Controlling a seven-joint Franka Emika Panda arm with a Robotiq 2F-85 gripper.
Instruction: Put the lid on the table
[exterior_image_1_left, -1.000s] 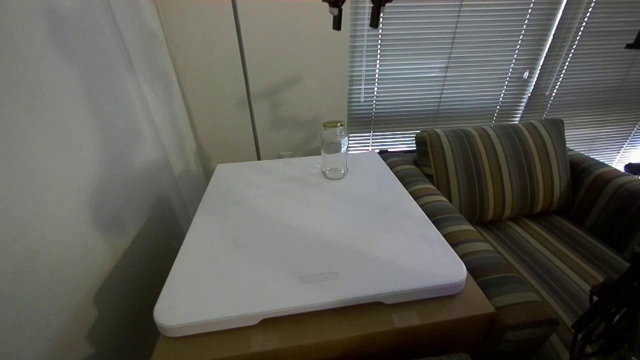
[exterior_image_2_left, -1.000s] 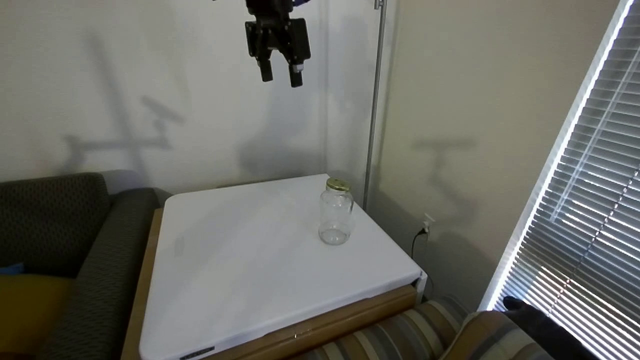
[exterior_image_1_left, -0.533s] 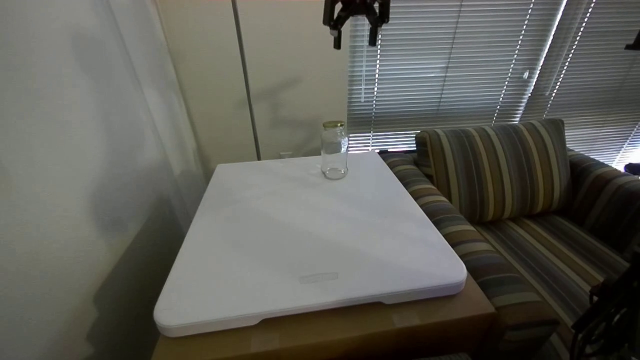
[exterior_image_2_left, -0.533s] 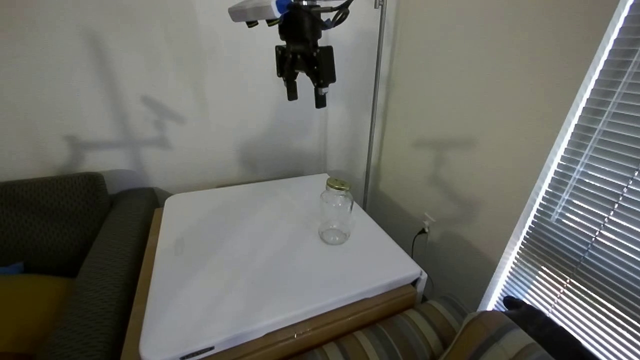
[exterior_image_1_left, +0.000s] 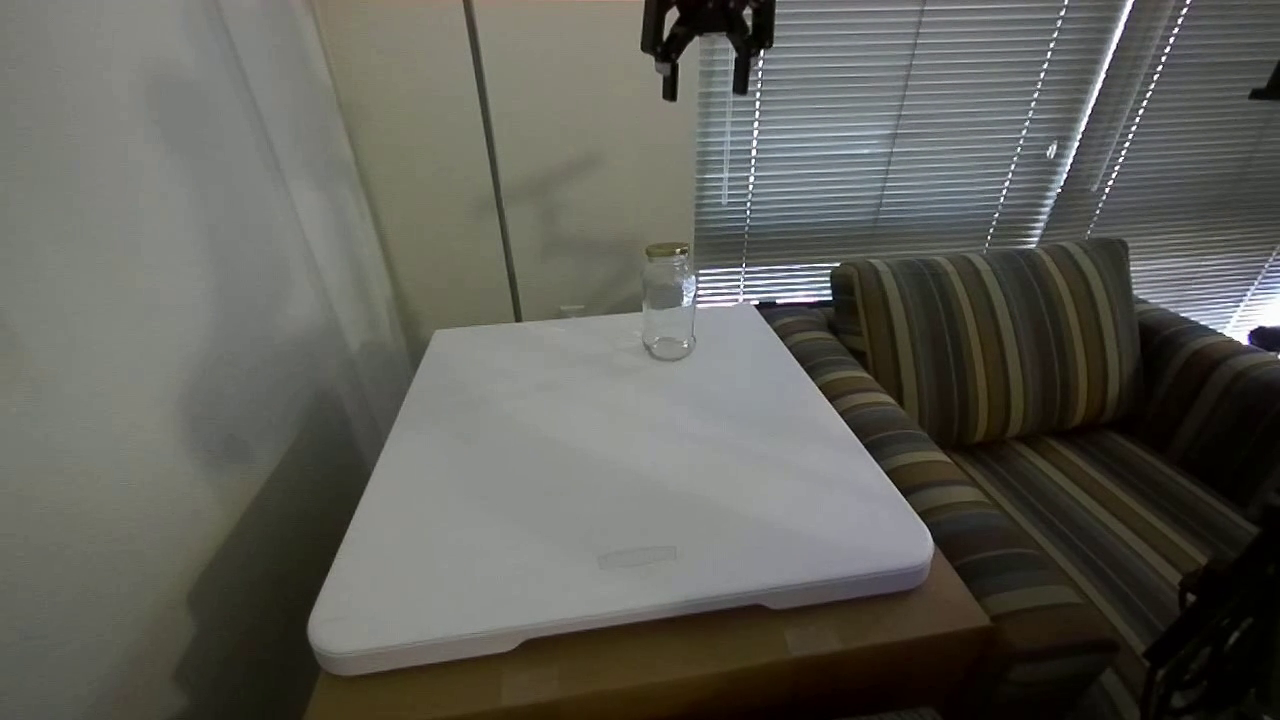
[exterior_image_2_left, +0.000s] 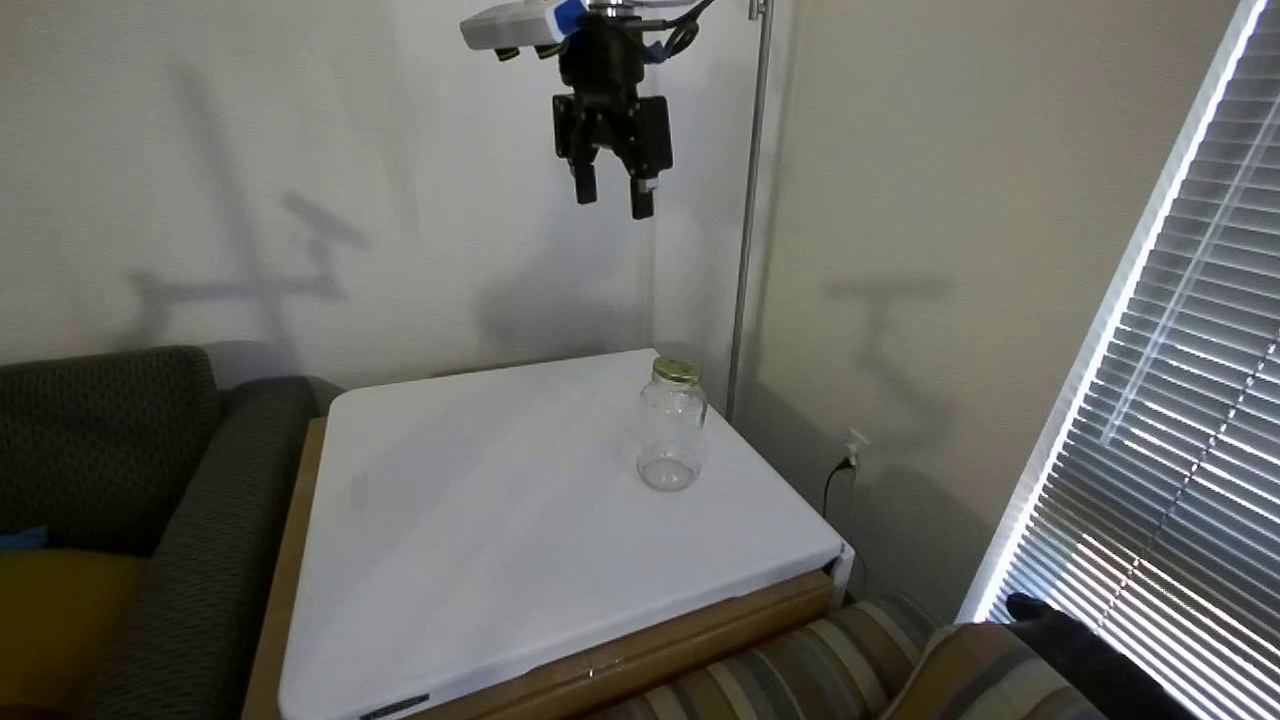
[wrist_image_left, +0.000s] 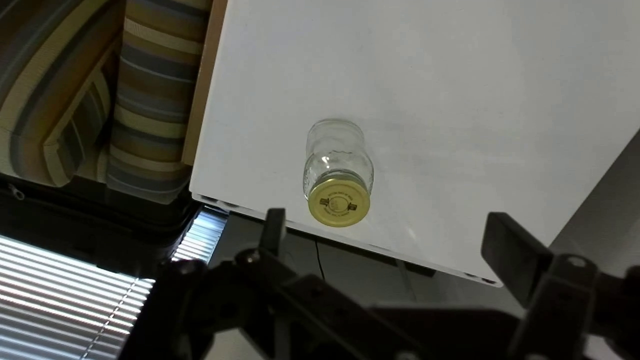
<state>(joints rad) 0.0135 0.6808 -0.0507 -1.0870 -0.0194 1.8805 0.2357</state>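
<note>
The lid is a round yellow-gold cap sitting on the mouth of the clear glass jar; it shows in both exterior views (exterior_image_1_left: 667, 249) (exterior_image_2_left: 677, 370) and in the wrist view (wrist_image_left: 339, 202). The jar (exterior_image_2_left: 671, 430) stands upright near a far corner of the white table top (exterior_image_1_left: 600, 450). My gripper (exterior_image_2_left: 614, 205) is open and empty, well above the table and higher than the lid. It also shows at the top of an exterior view (exterior_image_1_left: 705, 90). In the wrist view (wrist_image_left: 390, 235), the lid lies beyond the fingertips, nearer the left finger.
A striped sofa (exterior_image_1_left: 1000, 340) stands against one side of the table. A dark sofa (exterior_image_2_left: 120, 450) is on another side. A metal pole (exterior_image_2_left: 750, 210), walls and window blinds (exterior_image_1_left: 880, 140) are behind. A cord hangs from a wall outlet (exterior_image_2_left: 855, 445).
My gripper has come down and, in an exterior view, shifted right over the last second, with almost no motion in the last half second. The fingers stay open. The jar and lid have not moved.
</note>
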